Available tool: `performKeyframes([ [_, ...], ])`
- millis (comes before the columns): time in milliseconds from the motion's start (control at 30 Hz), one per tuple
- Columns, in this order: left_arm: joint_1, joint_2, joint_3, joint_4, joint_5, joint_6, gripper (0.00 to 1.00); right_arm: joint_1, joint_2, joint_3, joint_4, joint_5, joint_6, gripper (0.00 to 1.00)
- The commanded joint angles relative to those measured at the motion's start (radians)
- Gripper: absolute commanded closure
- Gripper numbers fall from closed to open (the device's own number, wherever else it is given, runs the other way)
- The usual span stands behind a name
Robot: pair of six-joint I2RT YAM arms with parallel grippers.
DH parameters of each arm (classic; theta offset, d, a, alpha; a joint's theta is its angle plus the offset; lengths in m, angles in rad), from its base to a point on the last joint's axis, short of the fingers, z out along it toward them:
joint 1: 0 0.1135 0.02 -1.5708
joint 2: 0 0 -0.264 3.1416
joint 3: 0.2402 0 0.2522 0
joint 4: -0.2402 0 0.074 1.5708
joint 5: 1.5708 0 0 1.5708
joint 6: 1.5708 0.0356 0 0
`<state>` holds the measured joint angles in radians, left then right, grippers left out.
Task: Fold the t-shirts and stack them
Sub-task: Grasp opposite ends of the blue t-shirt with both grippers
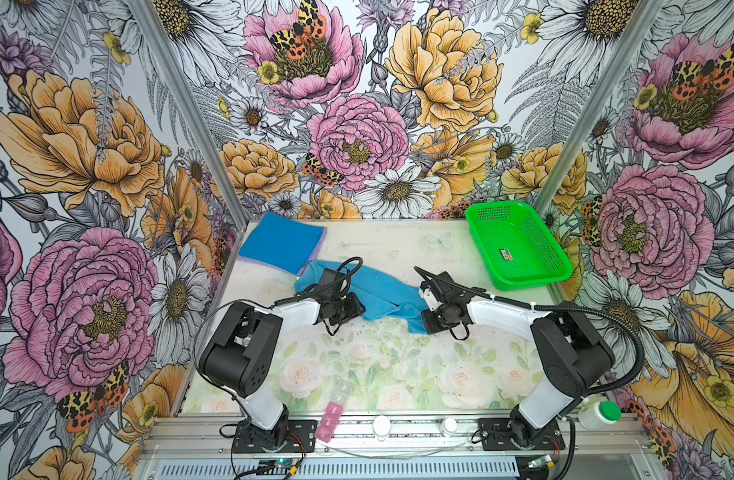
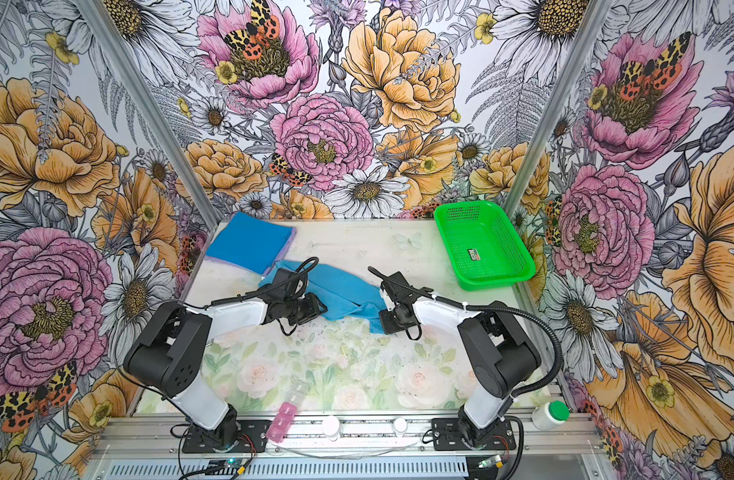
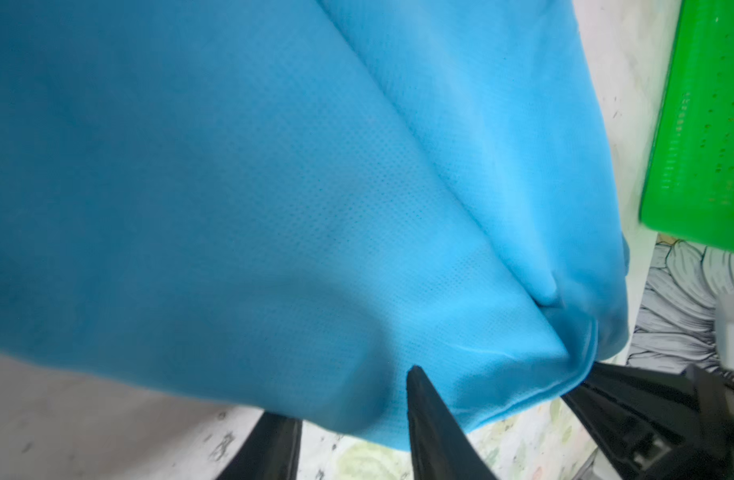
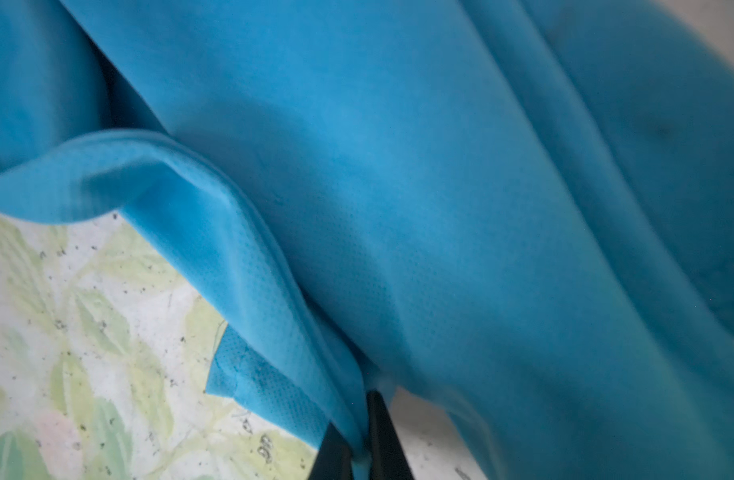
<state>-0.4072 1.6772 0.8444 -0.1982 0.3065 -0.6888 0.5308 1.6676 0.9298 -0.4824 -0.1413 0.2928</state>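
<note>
We're inside a booth papered all round: the back wall [image 1: 357, 124] is bold floral wallpaper with pink peonies, orange blooms, white daisies and spotted moths. The left side wall [image 1: 66, 208] and right side wall [image 1: 668, 208] carry the same print. Bare aluminium corner posts [image 1: 187, 104] slant up between them. Below us lies a pale tabletop printed with faint roses [image 1: 398, 365], with a silver aluminium rail [image 1: 191, 440] along its front. The light is bright and even.
</note>
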Motion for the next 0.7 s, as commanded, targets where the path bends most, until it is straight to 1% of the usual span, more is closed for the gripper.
performKeyframes([
  [0,0.001,0.021,0.055,0.026,-0.029,0.014,0.88,-0.002,-0.058,0.002,-0.003,0.039,-0.005,0.96],
  [33,0.002,0.018,0.072,0.013,-0.033,0.024,0.99,-0.001,-0.079,0.004,-0.008,0.047,-0.006,0.97],
  [67,0.003,0.009,0.091,-0.004,-0.039,0.033,1.0,-0.003,-0.102,0.007,-0.018,0.058,-0.01,0.99],
  [133,0.006,-0.025,0.132,-0.049,-0.052,0.063,1.0,-0.004,-0.152,0.018,-0.047,0.093,-0.018,1.0],
  [233,0.006,-0.109,0.209,-0.148,-0.066,0.131,1.0,-0.012,-0.24,0.045,-0.107,0.177,-0.039,1.0],
  [333,0.005,-0.201,0.308,-0.247,-0.051,0.205,1.0,-0.027,-0.338,0.097,-0.174,0.268,-0.07,1.0],
  [433,0.002,-0.272,0.423,-0.369,-0.056,0.28,1.0,-0.034,-0.421,0.171,-0.221,0.335,-0.118,1.0],
  [533,0.003,-0.329,0.528,-0.47,-0.053,0.337,1.0,-0.037,-0.47,0.27,-0.271,0.372,-0.171,1.0],
  [667,0.019,-0.407,0.619,-0.533,0.011,0.377,1.0,-0.031,-0.504,0.41,-0.347,0.426,-0.213,1.0],
])
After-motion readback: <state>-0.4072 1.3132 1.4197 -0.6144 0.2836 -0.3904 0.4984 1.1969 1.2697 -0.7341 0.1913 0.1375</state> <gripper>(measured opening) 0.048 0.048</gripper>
